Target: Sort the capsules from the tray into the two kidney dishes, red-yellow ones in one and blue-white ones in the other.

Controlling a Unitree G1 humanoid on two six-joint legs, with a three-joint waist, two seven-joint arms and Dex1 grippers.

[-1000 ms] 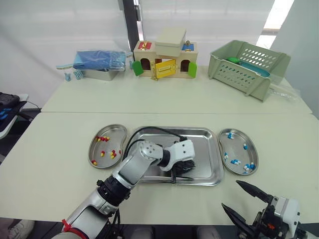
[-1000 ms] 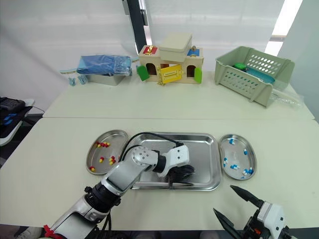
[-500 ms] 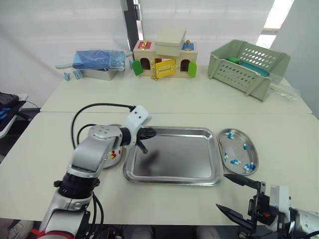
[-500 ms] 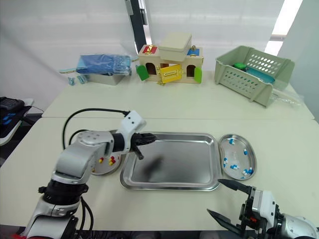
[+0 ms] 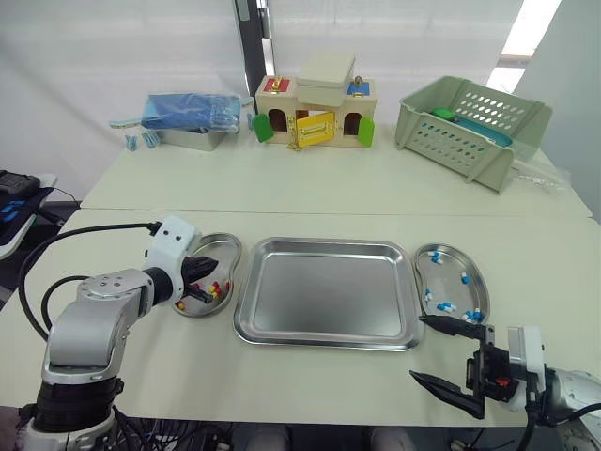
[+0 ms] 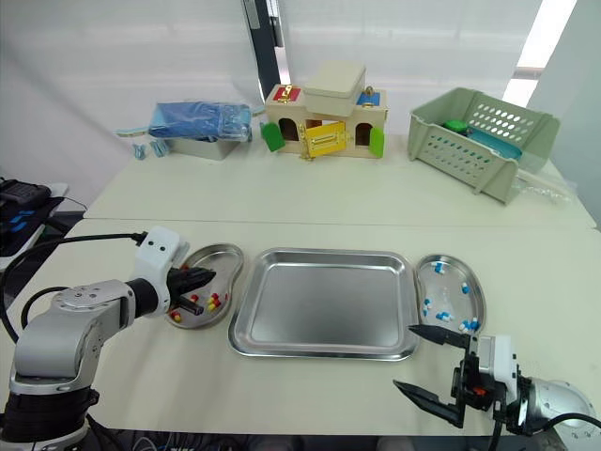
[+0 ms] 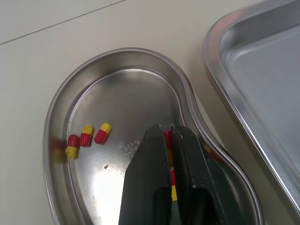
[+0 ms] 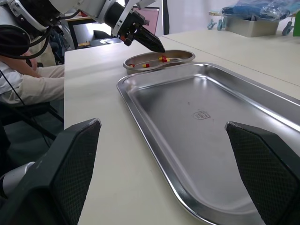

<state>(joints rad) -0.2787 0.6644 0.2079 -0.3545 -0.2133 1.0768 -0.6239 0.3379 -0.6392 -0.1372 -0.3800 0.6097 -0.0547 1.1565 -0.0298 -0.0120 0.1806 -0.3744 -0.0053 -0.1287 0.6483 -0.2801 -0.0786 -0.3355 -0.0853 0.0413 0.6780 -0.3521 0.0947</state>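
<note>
Left eye view gives me the pale desk [image 5: 329, 188] first, with the steel tray [image 5: 324, 296] lying flat at the middle of its near half. A green slotted basket [image 5: 470, 127] sits tilted at the far right, well apart from the work.

The two kidney dishes lie just beside the tray's short ends. The left dish [image 5: 230, 249] is on my left and the right dish [image 5: 451, 282] is on my right.

My left gripper [image 5: 205, 280] hangs over the left dish. In the left wrist view its fingers [image 7: 152, 154] are clenched nearly together. A strip of red and yellow shows in the thin gap, and I cannot tell whether that is pinched or lying below.

My right gripper [image 5: 417, 348] is low over the desk by the tray's near right corner, fingers spread wide and grasping nothing.

Red-yellow capsules [image 7: 86, 136] lie in the left dish, three of them close together near its rim. Blue-white capsules [image 5: 443, 305] are scattered in the right dish.
</note>
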